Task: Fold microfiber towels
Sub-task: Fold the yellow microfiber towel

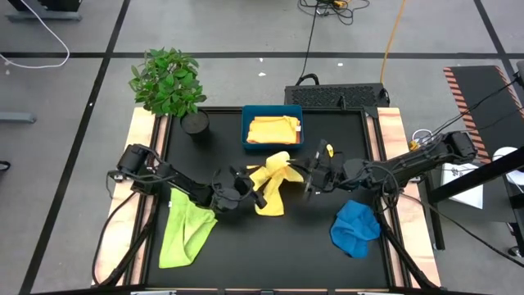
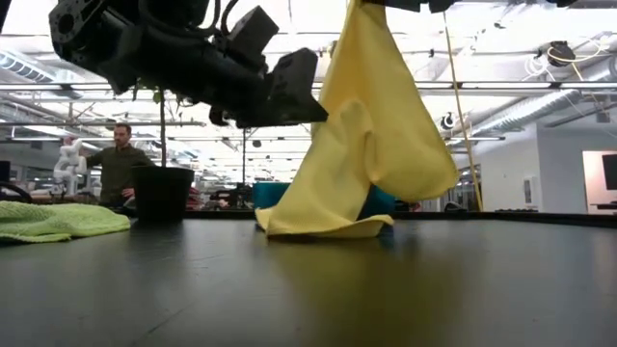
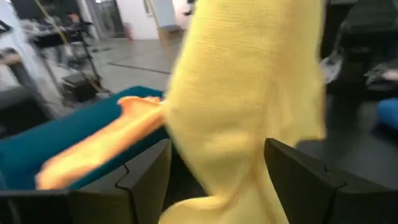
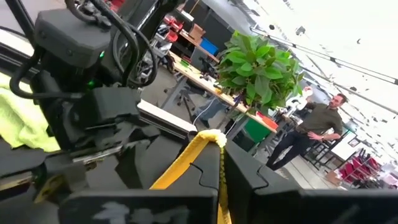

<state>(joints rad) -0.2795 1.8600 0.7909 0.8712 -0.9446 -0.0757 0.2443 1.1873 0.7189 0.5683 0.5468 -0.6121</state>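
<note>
A pale yellow towel hangs at the table's middle, and its lower end lies on the table. My right gripper is shut on its top and comes in from the table's right. My left gripper reaches in from the left. It stands open with the hanging towel between its fingers. A lime green towel lies crumpled at the near left. A blue towel lies bunched at the near right. My right gripper pinches a bunched upper edge of the pale yellow towel between its two fingers, and a small tuft shows past the tips. The fingers lie about level and come from the table's right. The towel hangs slack below them, its lower end on the table. My left gripper has the towel between its open fingers; I cannot tell whether they touch it.
A teal tray at the far middle holds a folded golden-yellow cloth. A potted plant stands at the far left corner. A person stands in the room beyond the table.
</note>
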